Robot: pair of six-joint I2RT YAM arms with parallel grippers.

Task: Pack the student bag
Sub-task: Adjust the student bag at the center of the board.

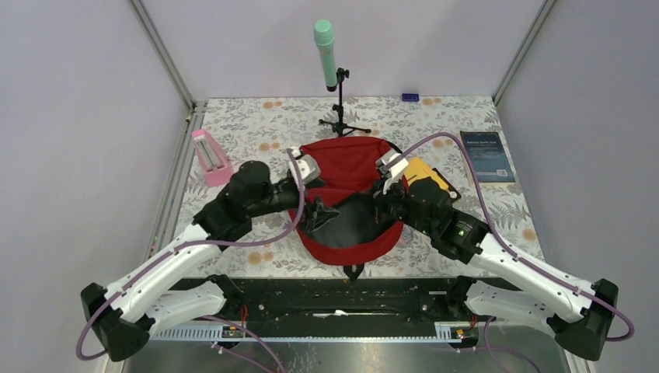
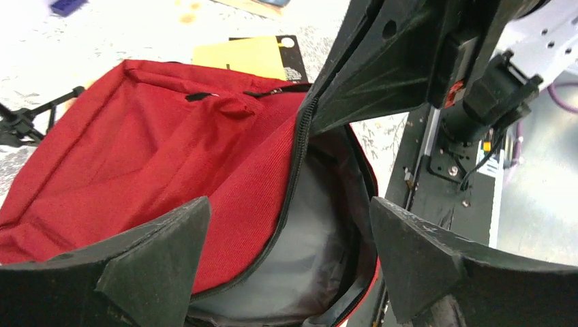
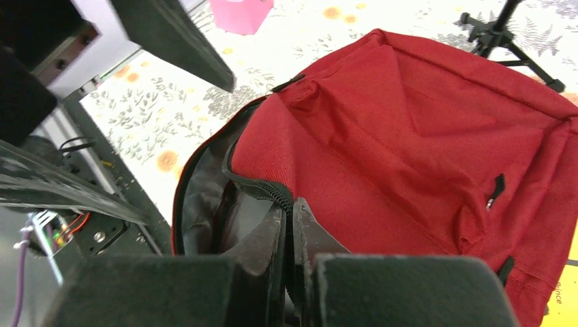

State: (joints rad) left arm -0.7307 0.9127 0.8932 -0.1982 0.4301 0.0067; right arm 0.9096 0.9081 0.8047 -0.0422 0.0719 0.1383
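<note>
Looking down on a flowery bench (image 1: 256,124) here. Got a big red student bag (image 1: 350,167) lying flat smack in the middle of it, mouth unzipped and turned toward the arm bases, grey lining (image 2: 307,252) showing inside. Got both arms reaching in at that mouth, one from each side.

Left claw (image 2: 289,204): spread wide open over the zipper edge, gripping nothing. Right claw (image 3: 292,204): pinched shut on the bag's zippered rim, with the red flap lifted a bit off the lining.

Then the smaller stuff:
- Off to the right, apart from the bag, a dark book (image 1: 486,155) lying flat.
- Just beside the bag's right side, partly under the right arm, a yellow booklet (image 1: 427,172).
- Behind the bag, a black tripod stand (image 1: 339,109) holding a green microphone (image 1: 326,50) upright.
- Left of the bag, a pink holder (image 1: 210,158), can't tell what for.
- Way at the back edge, a tiny blue thing (image 1: 409,97), too small to make out.
</note>
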